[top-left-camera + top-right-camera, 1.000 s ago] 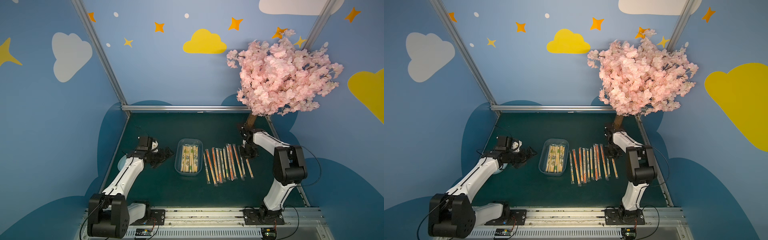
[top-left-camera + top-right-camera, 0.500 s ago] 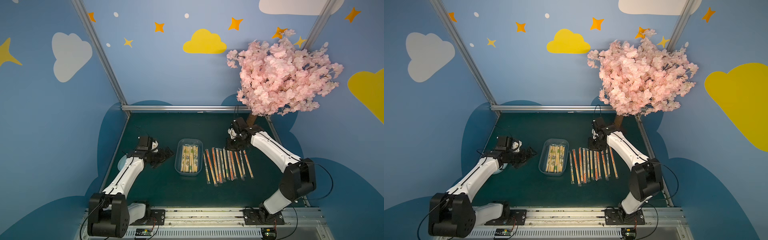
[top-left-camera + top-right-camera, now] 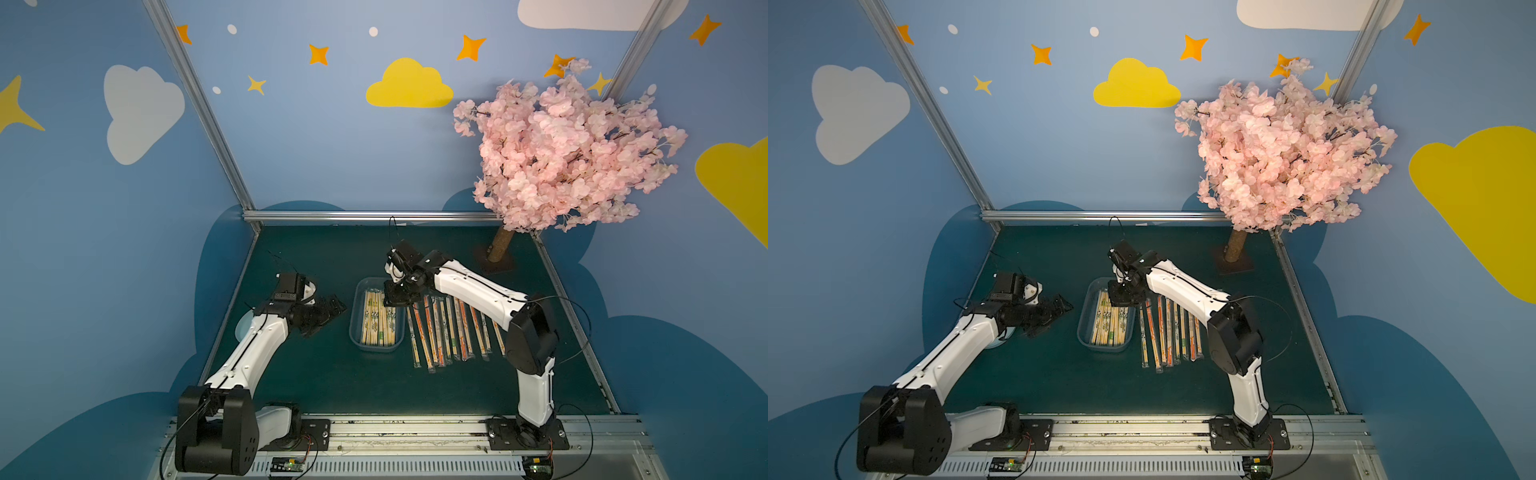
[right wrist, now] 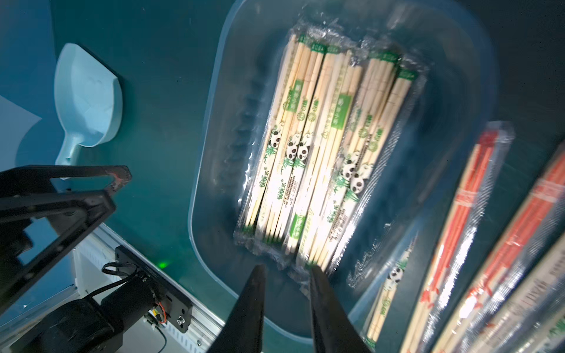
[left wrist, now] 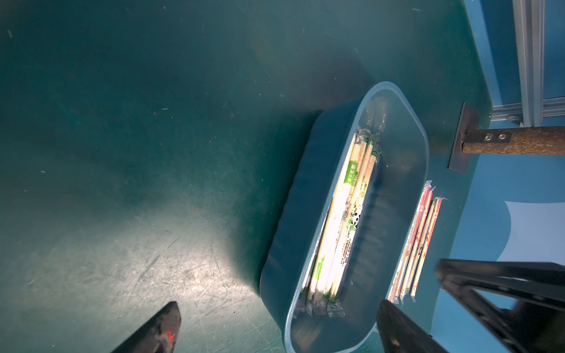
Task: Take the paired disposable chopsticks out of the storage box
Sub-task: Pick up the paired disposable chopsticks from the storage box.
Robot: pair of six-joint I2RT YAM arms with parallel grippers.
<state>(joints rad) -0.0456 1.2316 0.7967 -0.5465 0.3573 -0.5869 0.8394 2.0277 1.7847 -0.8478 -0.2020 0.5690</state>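
The right gripper (image 4: 287, 269), slightly parted and empty, is hovering over green panda-labelled paired disposable chopsticks (image 4: 321, 137) in the storage box (image 4: 208, 137); the left gripper (image 5: 278, 305) is gaping wide.

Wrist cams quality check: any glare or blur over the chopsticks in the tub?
Left wrist view: hard light patch on the dark green table mat, and the pale sleeved chopsticks in the clear bluish plastic tub are blown out white. Right wrist view: one end of them glares too; the orange-printed pairs outside the tub are smeared by blur. Both top views: sharp, chopsticks not blown out.

Pink blossom tree (image 3: 569, 153) stands, blue scoop (image 4: 87, 97) lies.
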